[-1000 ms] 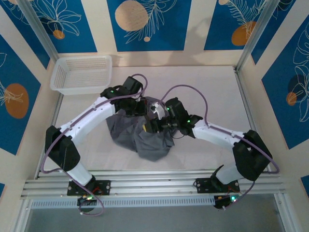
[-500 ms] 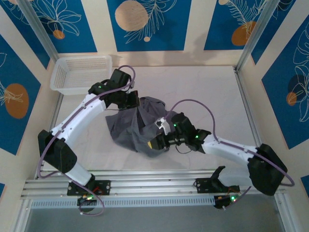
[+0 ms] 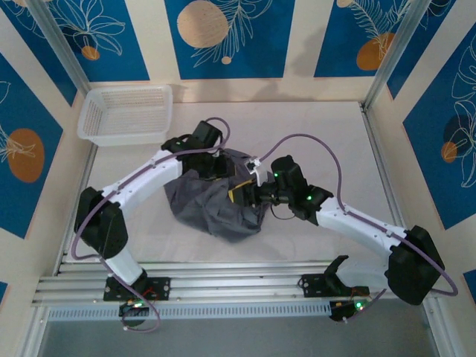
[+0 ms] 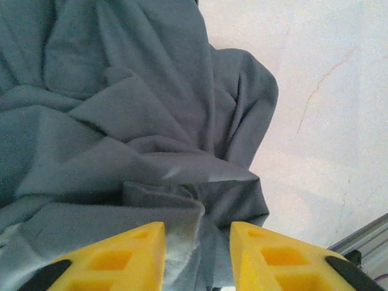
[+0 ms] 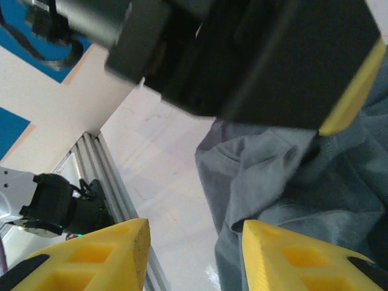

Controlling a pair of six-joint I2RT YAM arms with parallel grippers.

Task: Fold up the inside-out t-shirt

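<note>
The inside-out t-shirt [image 3: 210, 210] sits in a crumpled dark grey heap at the middle of the table [image 3: 335, 134], nowhere near flat, so I judge the folding proper hasn't begun and this is the spreading-out stage.

At the heap's 12 o'clock edge is my left gripper [image 3: 225, 169]. On its wrist view the yellow fingers [image 4: 127, 254] are drawn fairly close with a fold of cloth below the gap and creases converging on it. The jaws are opening, with no fabric held.

My right gripper [image 3: 241, 195] is at about 2 o'clock on the heap, just beside the left one. Its jaws stand apart over the shirt's edge and bare table with nothing between them, likely lining up a grab.

The white mesh basket [image 3: 125, 113] lies well apart at 10 o'clock.
</note>
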